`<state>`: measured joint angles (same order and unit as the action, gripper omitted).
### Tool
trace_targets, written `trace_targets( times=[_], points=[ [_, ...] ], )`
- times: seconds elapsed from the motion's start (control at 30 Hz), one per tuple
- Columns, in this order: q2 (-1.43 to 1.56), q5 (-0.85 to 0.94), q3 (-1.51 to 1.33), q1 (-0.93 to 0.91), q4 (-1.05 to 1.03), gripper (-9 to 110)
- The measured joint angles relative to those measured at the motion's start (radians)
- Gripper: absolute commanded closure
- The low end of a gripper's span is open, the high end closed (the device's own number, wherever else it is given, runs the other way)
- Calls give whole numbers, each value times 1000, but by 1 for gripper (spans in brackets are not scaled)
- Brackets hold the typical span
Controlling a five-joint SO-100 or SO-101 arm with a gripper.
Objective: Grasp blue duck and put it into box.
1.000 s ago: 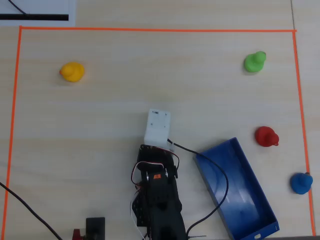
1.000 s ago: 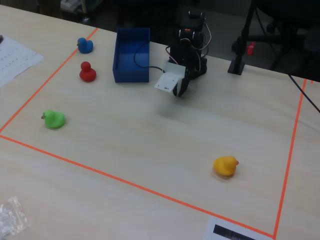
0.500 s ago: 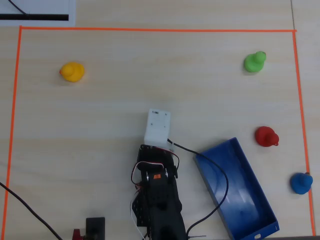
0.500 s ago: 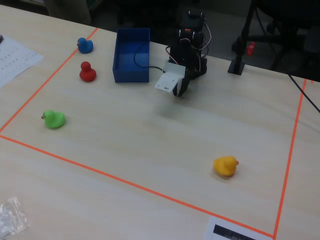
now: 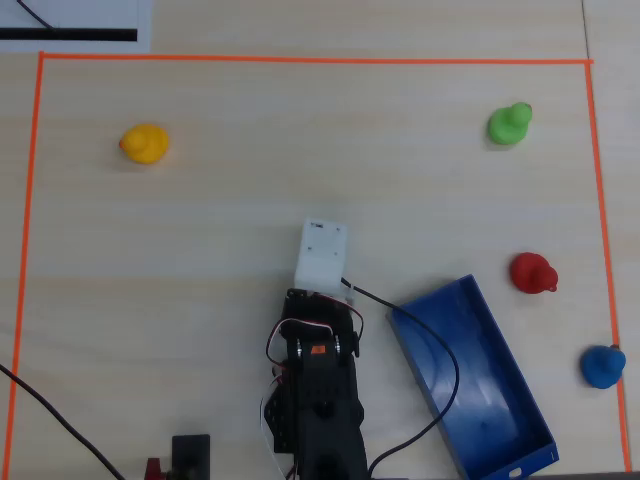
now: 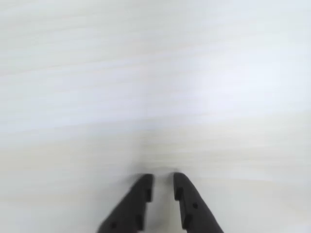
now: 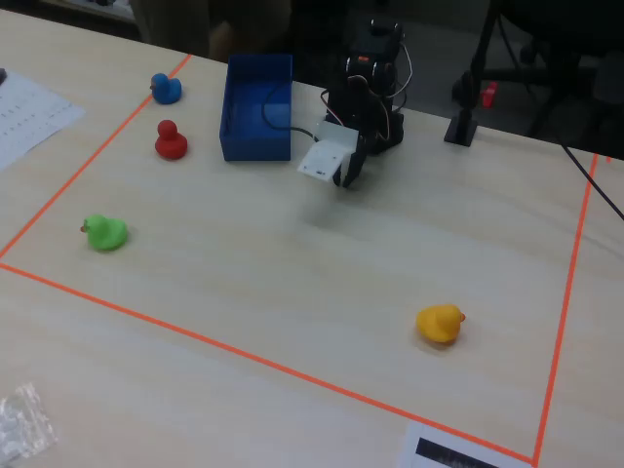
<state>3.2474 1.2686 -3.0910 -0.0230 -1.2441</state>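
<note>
The blue duck sits at the right edge of the overhead view, close to the orange tape; in the fixed view it is at the far left. The open blue box lies between the duck and the arm and is empty, apart from a black cable crossing its corner; it also shows in the fixed view. My gripper hangs over bare table near the arm's base, well apart from the duck. Its jaws stand a narrow gap apart with nothing between them. In the fixed view the gripper sits under the white camera block.
A red duck sits just beyond the box, near the blue one. A green duck is at the far right and a yellow duck at the far left. Orange tape frames the work area. The black cable loops over the box.
</note>
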Motion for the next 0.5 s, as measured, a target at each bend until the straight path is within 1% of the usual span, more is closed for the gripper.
trace_targets(
  times=[0.1,0.2,0.5],
  points=[
    [-114,9,115,-81,57,84],
    [-249,26,316,-184,72,76],
    [-606,120,982,-569,92,68]
  ],
)
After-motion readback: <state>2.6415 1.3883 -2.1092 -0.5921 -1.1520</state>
